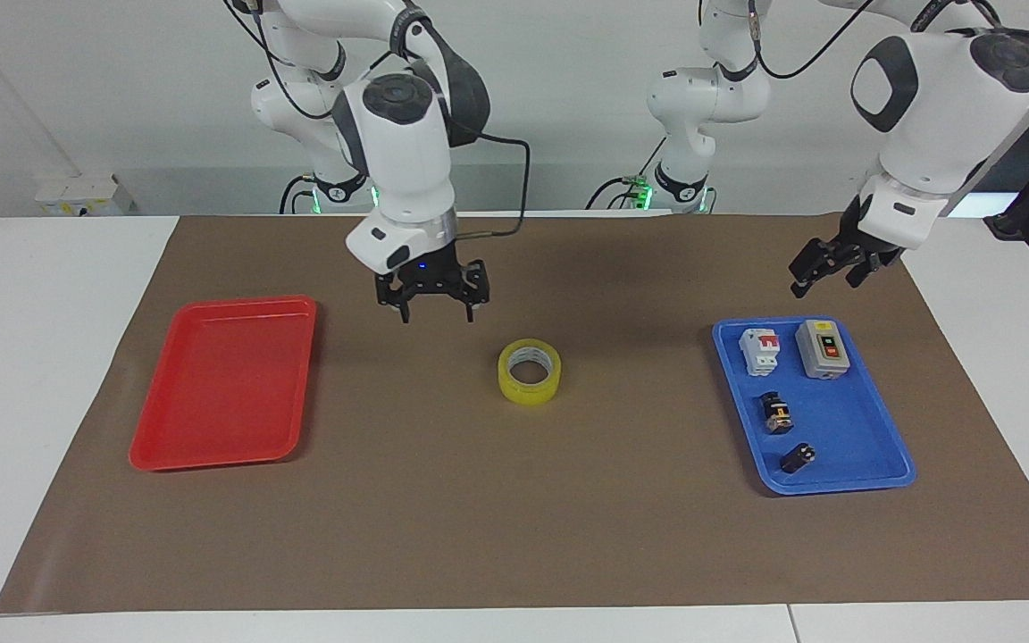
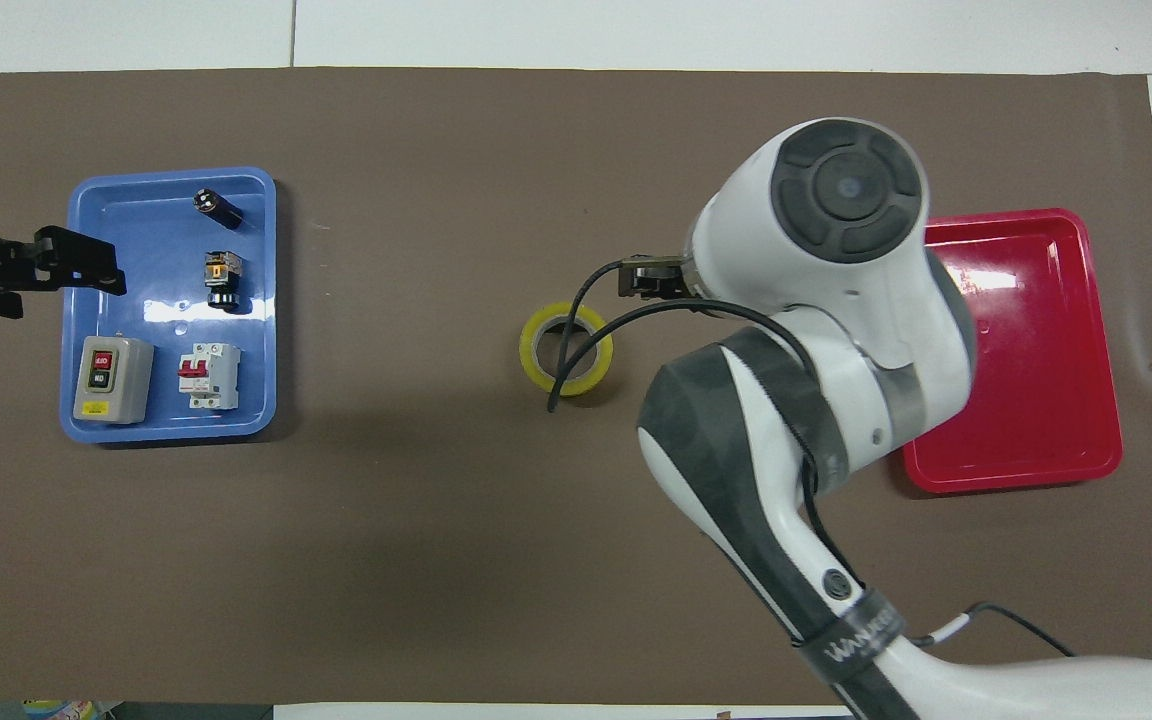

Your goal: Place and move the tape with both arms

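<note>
The yellow tape roll lies flat on the brown mat at mid-table, and nothing touches it; it also shows in the overhead view. My right gripper is open and empty. It hangs fingers-down over the mat between the red tray and the tape, a little short of the roll. In the overhead view the right arm hides most of that hand. My left gripper is open and empty, raised over the mat by the blue tray's edge, well away from the tape.
A red tray lies empty toward the right arm's end. A blue tray toward the left arm's end holds a white breaker, a grey switch box and two small black parts. The brown mat covers the table.
</note>
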Motion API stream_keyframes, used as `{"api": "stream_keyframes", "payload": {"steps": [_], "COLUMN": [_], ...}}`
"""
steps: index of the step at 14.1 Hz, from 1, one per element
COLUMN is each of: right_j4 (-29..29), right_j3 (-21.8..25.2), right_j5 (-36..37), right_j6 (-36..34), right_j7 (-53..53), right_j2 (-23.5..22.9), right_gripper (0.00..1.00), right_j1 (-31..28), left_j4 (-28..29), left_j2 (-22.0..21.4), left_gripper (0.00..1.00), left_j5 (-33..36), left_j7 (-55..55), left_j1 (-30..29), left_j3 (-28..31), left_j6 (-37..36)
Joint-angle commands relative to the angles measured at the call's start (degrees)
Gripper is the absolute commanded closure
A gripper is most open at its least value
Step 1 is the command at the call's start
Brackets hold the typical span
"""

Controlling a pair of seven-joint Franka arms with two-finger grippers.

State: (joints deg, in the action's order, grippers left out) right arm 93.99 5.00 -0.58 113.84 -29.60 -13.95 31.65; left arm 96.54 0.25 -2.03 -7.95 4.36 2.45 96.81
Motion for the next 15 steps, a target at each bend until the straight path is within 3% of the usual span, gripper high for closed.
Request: {"api": "stream_keyframes", "payload": {"steps": [1, 4, 9, 10, 12, 15], "right_j4": [0.22, 0.66, 8.48, 8.84, 9.72, 10.77], "right_j3": [0.18, 0.18, 0.18, 0.18, 0.18, 0.18], "right_j5": [-1.18, -0.39, -0.22, -0.22, -0.22, -0.22], "right_j6": [3.49, 9.62, 15.54, 15.80, 16.68, 17.64], "right_j7": [-1.51, -5.29, -3.02, -1.44, -0.90, -0.99], "right_j2": [-3.36, -10.73, -9.34, -9.25, -9.17, -8.82], "right_gripper": [0.00, 0.00, 0.00, 0.09, 0.37, 0.54], "right_j1": [2.34, 6.48, 6.67, 6.58, 6.58, 6.67], "left_j4": [-5.91, -5.58, -2.76, -2.85, -2.85, -2.85], "left_j2": [1.24, 0.54, -1.48, -1.48, -1.48, -1.40], "left_gripper": [0.00, 0.00, 0.00, 0.00, 0.00, 0.00], "left_j5": [-0.70, -0.79, -0.70, -0.70, -0.70, -0.70], "left_j7": [3.20, 6.53, 8.04, 7.95, 7.69, 7.69], "left_j1": [-0.76, -2.77, -3.22, -3.04, -2.60, -2.60], "left_j3": [-0.08, -0.08, 0.18, 0.18, 0.18, 0.18], "left_j6": [-6.62, -8.30, -10.16, -10.15, -10.24, -10.15]}}
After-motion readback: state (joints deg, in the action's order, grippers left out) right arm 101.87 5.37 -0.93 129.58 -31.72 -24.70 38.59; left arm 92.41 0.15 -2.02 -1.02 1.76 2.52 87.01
